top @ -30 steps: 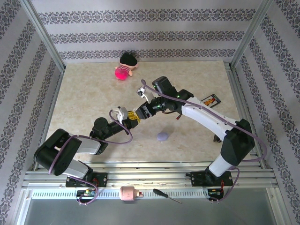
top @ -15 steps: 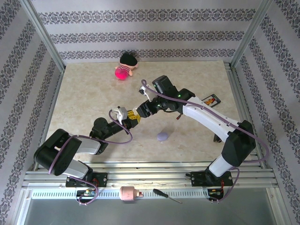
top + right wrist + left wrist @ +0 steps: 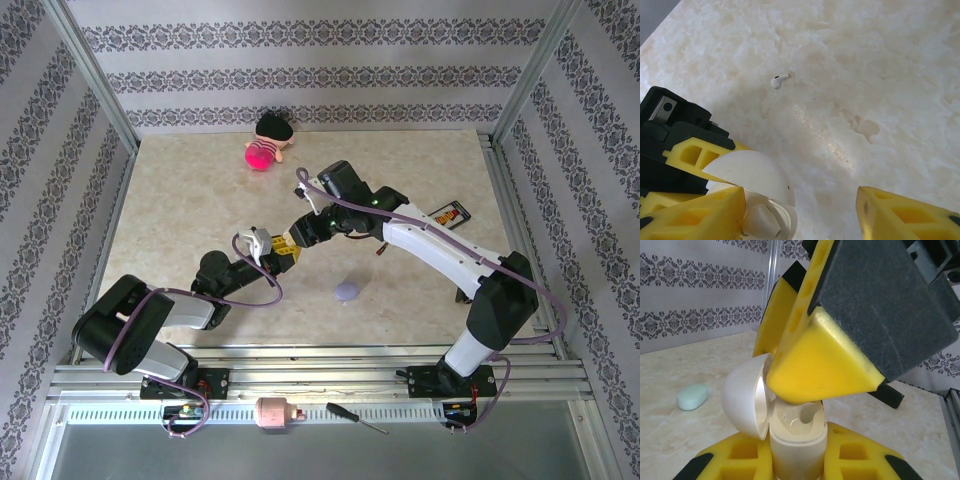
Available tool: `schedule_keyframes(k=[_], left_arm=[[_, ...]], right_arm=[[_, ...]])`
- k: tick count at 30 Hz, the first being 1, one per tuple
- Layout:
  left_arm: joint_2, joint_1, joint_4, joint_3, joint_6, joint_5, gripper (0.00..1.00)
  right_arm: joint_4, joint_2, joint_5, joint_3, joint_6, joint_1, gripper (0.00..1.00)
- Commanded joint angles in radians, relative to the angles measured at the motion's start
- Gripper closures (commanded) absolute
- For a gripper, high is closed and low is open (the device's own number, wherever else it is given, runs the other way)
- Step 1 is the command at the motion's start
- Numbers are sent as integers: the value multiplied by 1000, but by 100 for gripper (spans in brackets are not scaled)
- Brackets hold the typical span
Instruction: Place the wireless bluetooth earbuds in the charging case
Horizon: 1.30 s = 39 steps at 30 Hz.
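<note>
My left gripper (image 3: 797, 456) is shut on a white charging case (image 3: 792, 440), held upright with its lid (image 3: 742, 395) swung open to the left. One socket of the case shows hollow. A rounded white piece (image 3: 760, 222) sits in the case mouth; I cannot tell whether it is an earbud. My right gripper (image 3: 800, 212) hovers just above the case, open, its left finger (image 3: 825, 360) over the case mouth and nothing between its fingers. A white earbud (image 3: 779, 80) lies loose on the table beyond. In the top view both grippers (image 3: 268, 247) (image 3: 292, 238) meet mid-table.
A mint oval case (image 3: 692, 396) lies on the table beneath the right arm, a lavender one (image 3: 347, 292) in front of the grippers. A pink plush doll (image 3: 265, 150) sits at the back, a dark card (image 3: 452, 213) at the right. Aluminium rails (image 3: 497, 190) edge the table.
The right gripper has shifted slightly left over the open case and its fingers have spread a little wider. The left gripper and the case have stayed put.
</note>
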Motion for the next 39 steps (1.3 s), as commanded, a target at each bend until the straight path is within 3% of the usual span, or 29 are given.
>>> schedule_keyframes(k=[1,9,18,21,25,32,39], left_arm=[[-8,0,66,1,17,25,89],[-20,1,65,-24,49,-21,89],[-53,92,45,-57,25,-239,89],[-68,156,3,-46,8,-277,89],[-43,285,-18,-11,-6,-231,89],[30,489,58,51,-112,-174,91],[55,587,65,75,-129,-176,91]], right_arm=[[-13,-7,10,17,19,-3,39],[119,-140,-182,-89,6,-36,33],[244,-186,-8,-223,93,-95,34],[269,-141,51,-235,69,-70,34],[332,-55,117,-233,23,-16,34],[487,153,121,-167,19,92,34],[499,386,73,19,-27,172,33]])
